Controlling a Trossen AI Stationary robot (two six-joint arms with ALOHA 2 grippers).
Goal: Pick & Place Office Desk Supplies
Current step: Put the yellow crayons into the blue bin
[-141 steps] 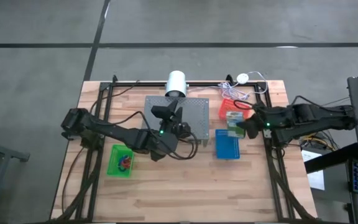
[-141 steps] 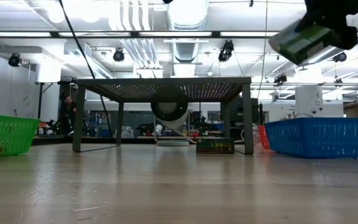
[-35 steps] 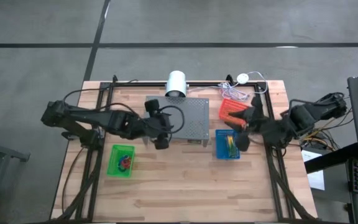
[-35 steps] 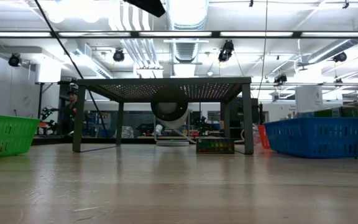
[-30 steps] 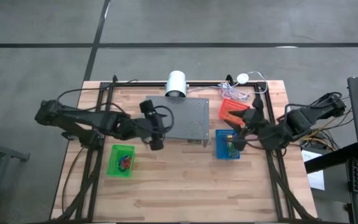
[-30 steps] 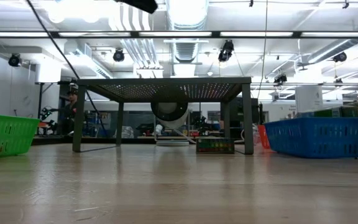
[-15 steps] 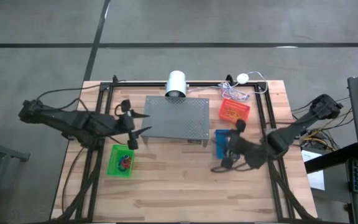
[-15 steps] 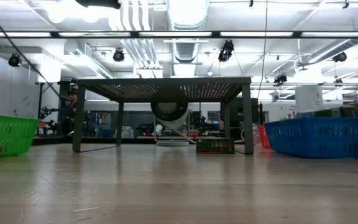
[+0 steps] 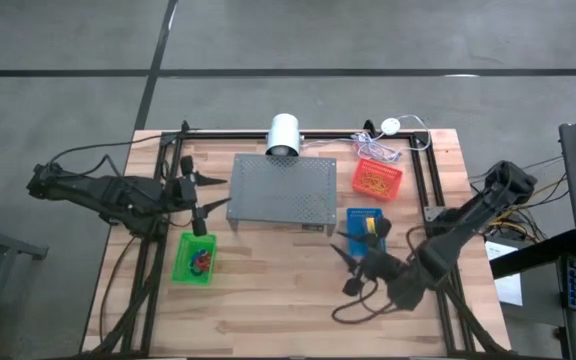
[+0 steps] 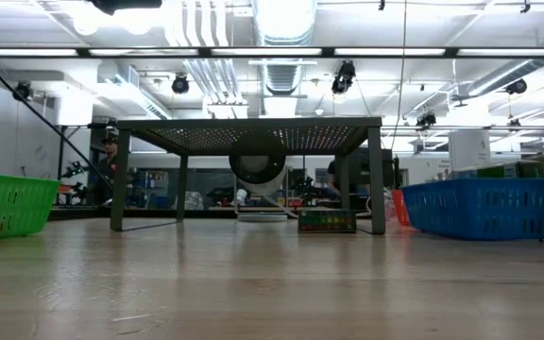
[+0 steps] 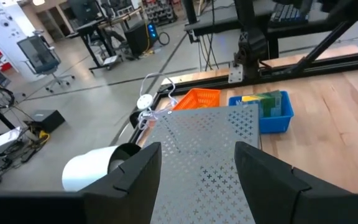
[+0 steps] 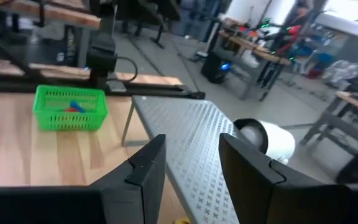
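The green-and-yellow crayon box (image 9: 373,227) lies in the blue basket (image 9: 352,240), also seen in the left wrist view as box (image 11: 263,103) in basket (image 11: 278,119). Tan rubber bands (image 9: 375,180) fill the orange-red basket (image 9: 360,168). Red and blue bands (image 9: 199,261) lie in the green basket (image 9: 181,270). My left gripper (image 9: 208,200) hangs open by the left end of the grey stand (image 9: 283,190), with nothing between its fingers (image 11: 129,180). My right gripper (image 9: 346,268) is open and bare, near of the blue basket; its fingers (image 12: 145,174) point toward the stand (image 12: 191,149).
A white roll (image 9: 284,133) lies at the far edge behind the stand. White cables (image 9: 393,135) trail at the far right corner. A small box with a coloured face (image 10: 327,220) sits under the stand. Bare wood spans the table's near half.
My left gripper has drawn back from over the stand's left part toward the table's left edge. My right gripper has left the blue basket and swung toward the table's near edge, rising and turning toward the left. The crayon box stays in the blue basket.
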